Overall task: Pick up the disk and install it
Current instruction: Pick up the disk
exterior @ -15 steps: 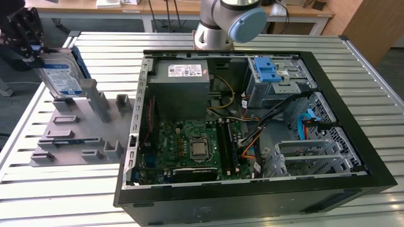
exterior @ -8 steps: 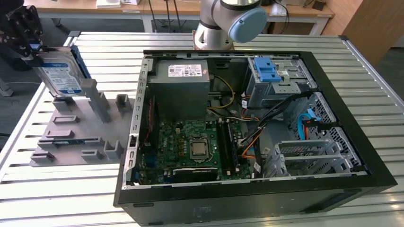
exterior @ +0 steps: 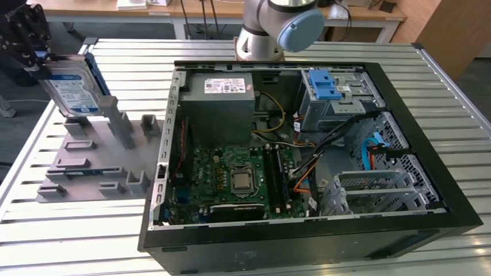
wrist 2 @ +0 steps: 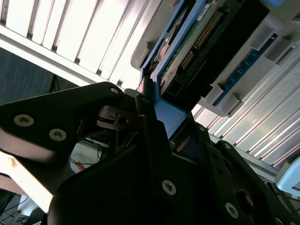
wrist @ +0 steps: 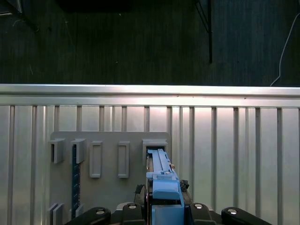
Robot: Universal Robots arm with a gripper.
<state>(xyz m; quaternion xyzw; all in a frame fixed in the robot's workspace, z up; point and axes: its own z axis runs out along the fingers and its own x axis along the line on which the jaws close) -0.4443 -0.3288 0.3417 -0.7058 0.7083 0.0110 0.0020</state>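
No print is legible on the disk (exterior: 71, 92).

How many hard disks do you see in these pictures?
1. The disk is held by the gripper at the grey fixture, on the exterior view's left. More may be hidden in the cages of the computer case.

Slatted metal table (exterior: 77, 230) bears grey fixture plate (exterior: 86, 168), open computer case (exterior: 307, 247).

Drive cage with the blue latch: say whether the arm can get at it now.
Probably yes: the case is open, nothing covers the drive cage, though cables crowd beside it. The pincer holds the disk.
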